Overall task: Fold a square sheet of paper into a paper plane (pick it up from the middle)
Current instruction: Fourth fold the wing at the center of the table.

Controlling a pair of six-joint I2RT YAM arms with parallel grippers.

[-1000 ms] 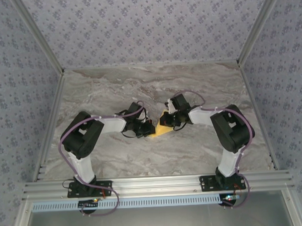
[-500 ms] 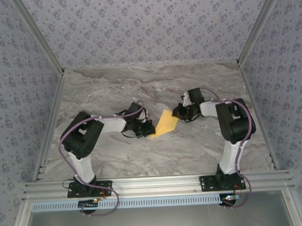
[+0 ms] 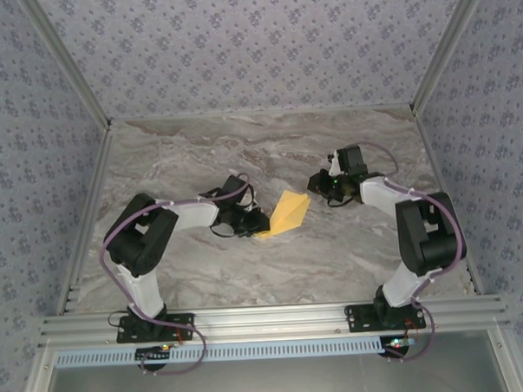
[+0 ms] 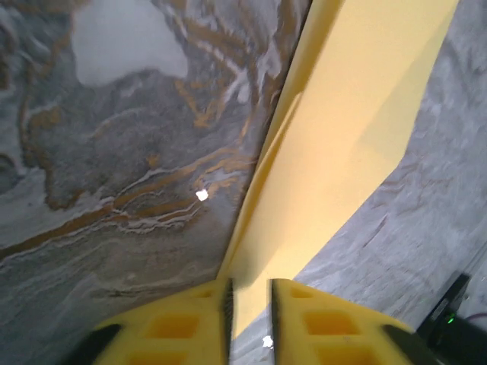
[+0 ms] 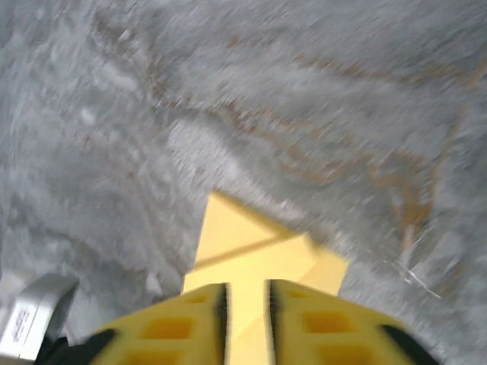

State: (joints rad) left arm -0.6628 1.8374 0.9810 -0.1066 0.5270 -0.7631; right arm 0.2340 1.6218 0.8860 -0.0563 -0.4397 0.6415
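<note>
**Yellow-orange dart looks folded, little left to do**

The folding appears complete. The paper plane (image 3: 288,214) lies flat at the centre of the top view on the marble table (image 3: 190,151), a narrow creased kite tapering toward lower left. The left gripper (image 3: 257,223) sits at that tip, fingers a slit apart around the paper's end. The right gripper (image 3: 317,187), just upper right and clear of the plane, is equally parted and empty. Probably only backing away remains.

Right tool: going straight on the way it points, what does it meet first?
The paper. In the wrist view it lies dead ahead of the right tool, in line with the finger gap; the top view shows them apart with bare table between. How far is unclear.
</note>
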